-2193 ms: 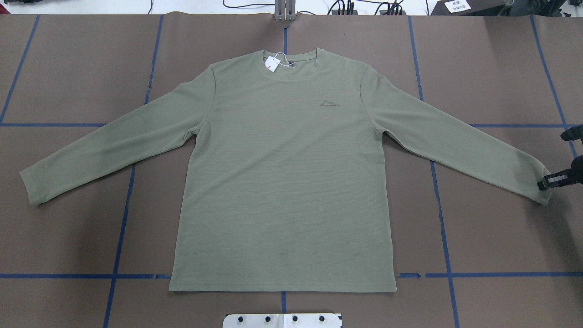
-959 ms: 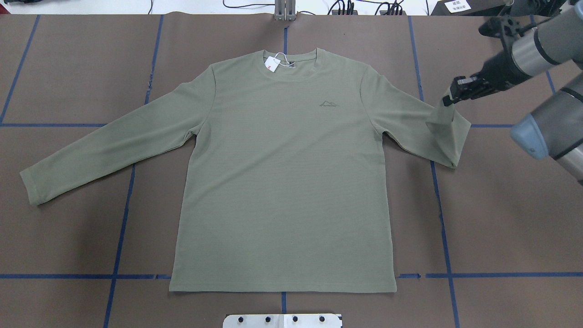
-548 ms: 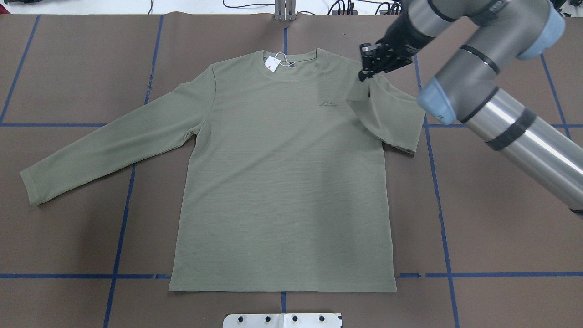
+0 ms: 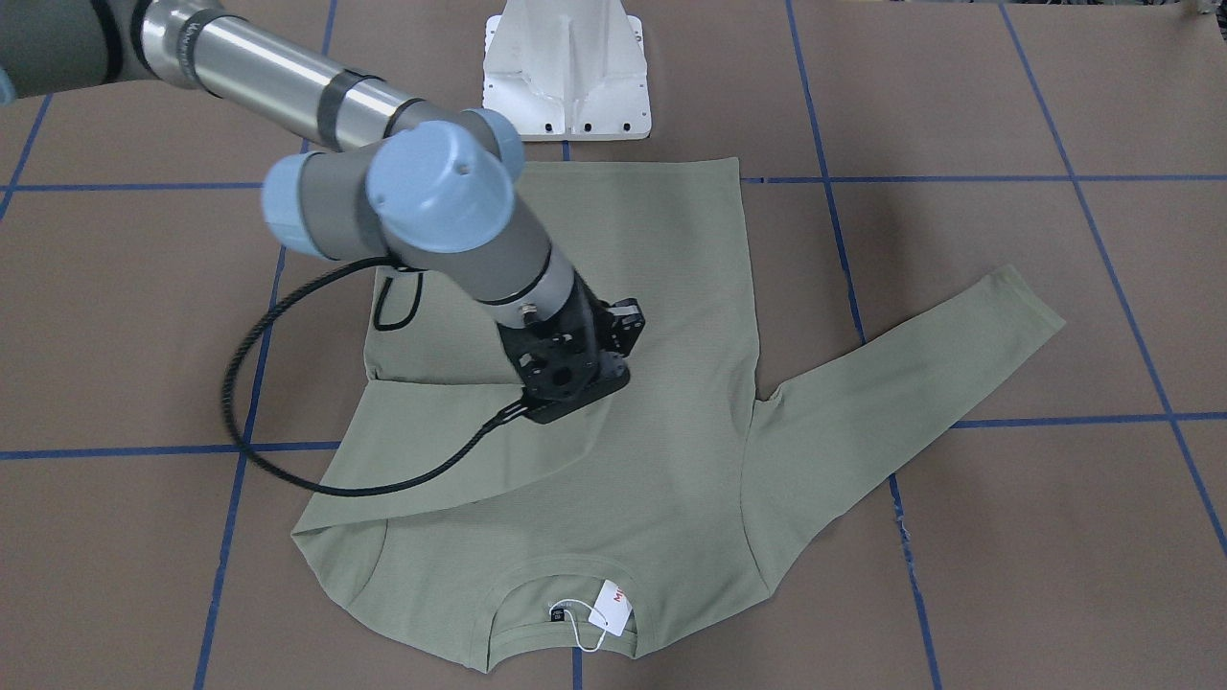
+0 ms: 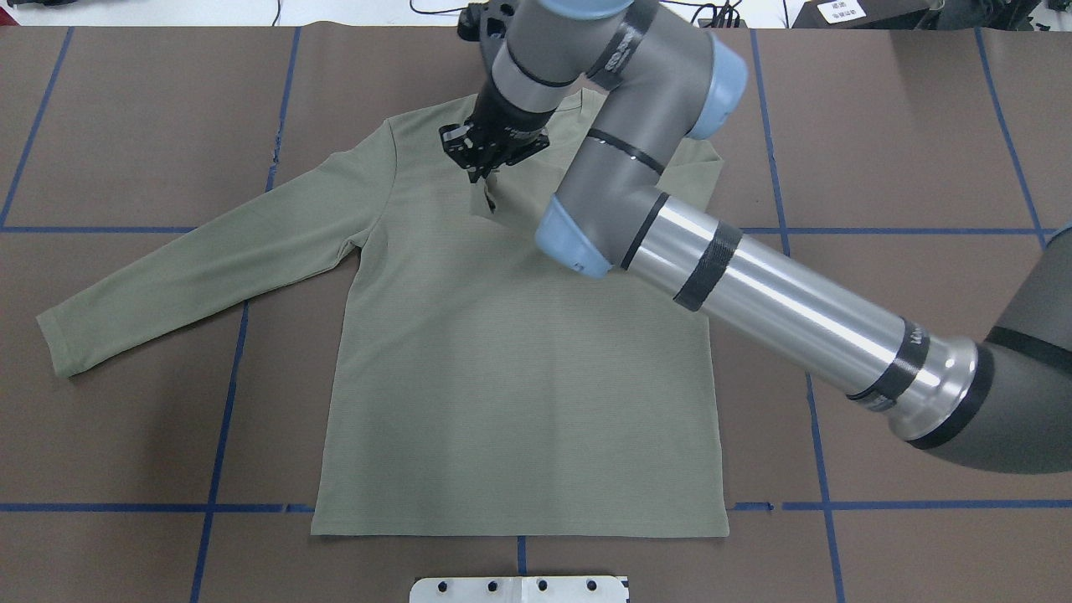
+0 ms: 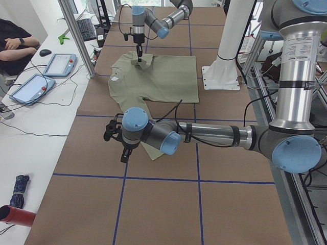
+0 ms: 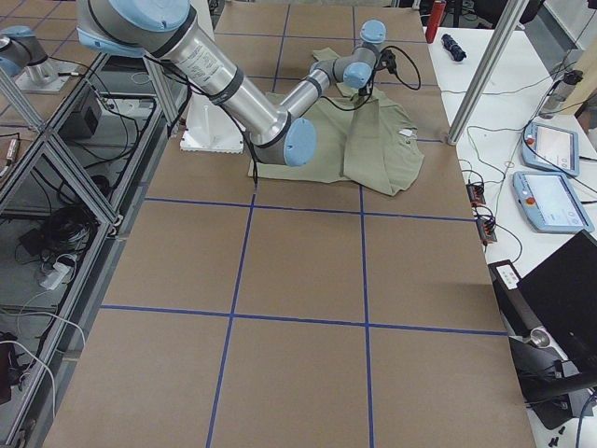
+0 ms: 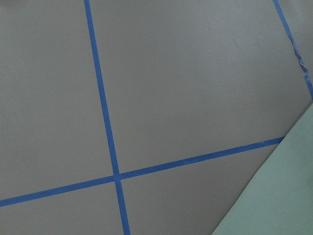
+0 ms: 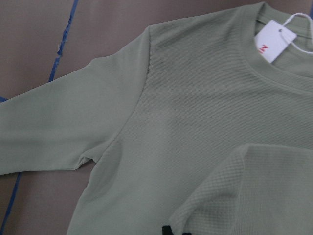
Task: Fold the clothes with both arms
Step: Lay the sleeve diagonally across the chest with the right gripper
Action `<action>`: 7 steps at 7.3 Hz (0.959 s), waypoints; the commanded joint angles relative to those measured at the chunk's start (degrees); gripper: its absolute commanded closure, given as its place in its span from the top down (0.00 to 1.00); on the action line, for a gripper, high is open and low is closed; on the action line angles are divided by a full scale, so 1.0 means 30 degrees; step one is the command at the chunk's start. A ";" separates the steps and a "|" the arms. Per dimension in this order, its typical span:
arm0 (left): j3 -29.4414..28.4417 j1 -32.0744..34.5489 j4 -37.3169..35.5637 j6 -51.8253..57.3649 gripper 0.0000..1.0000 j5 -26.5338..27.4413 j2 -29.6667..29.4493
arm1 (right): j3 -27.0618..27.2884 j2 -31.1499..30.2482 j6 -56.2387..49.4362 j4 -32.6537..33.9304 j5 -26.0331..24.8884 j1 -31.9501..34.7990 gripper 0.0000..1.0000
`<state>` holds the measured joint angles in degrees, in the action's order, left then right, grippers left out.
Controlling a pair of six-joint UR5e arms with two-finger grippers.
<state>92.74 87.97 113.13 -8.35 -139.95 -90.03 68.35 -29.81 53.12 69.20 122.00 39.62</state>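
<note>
The white pedestal base (image 5: 519,589) stands nearest the robot, at the edge of the table (image 5: 921,402). Just beyond it the olive-green long-sleeved shirt (image 5: 519,377) lies flat and face up on the brown table cover, across the blue tape lines (image 5: 126,507). Its hem is toward the robot and its collar at the far side. The left-hand sleeve (image 5: 201,268) lies spread straight out to the side. The left arm (image 6: 214,133) reaches low over the table, and the left gripper (image 6: 116,145) hangs above bare cover near that sleeve's cuff. This gripper appears only in the side view, so I cannot tell whether it is open or closed. The right arm (image 5: 779,301) crosses the shirt diagonally. The right gripper (image 5: 481,173) points down over the upper chest, jaws pinched on the cuff of the right-hand sleeve (image 4: 431,431), which is folded across the chest. Farthest out, the white hang tag (image 4: 611,606) lies at the collar.
</note>
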 commanded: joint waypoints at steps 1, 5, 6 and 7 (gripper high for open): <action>-0.0005 0.0002 -0.0004 0.0000 1.00 0.0011 0.0040 | -0.0840 0.1318 0.0075 -0.0040 -0.2543 -0.2097 0.00; -0.0005 0.0002 -0.0004 0.0000 1.00 0.0011 0.0070 | -0.3008 0.1880 0.0339 -0.2852 -0.5303 -0.3420 0.00; -0.0005 0.0002 -0.0004 0.0000 1.00 0.0011 0.0041 | -0.3066 0.1909 0.0513 -0.3171 -0.6087 -0.3508 0.00; 0.0024 0.0002 -0.0004 0.0000 1.00 0.0011 0.0041 | -0.3502 0.1909 0.0486 -0.3638 -0.6501 -0.3770 0.00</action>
<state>92.74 87.98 113.12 -8.35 -139.92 -89.87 59.05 -24.13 54.44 59.93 104.50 29.10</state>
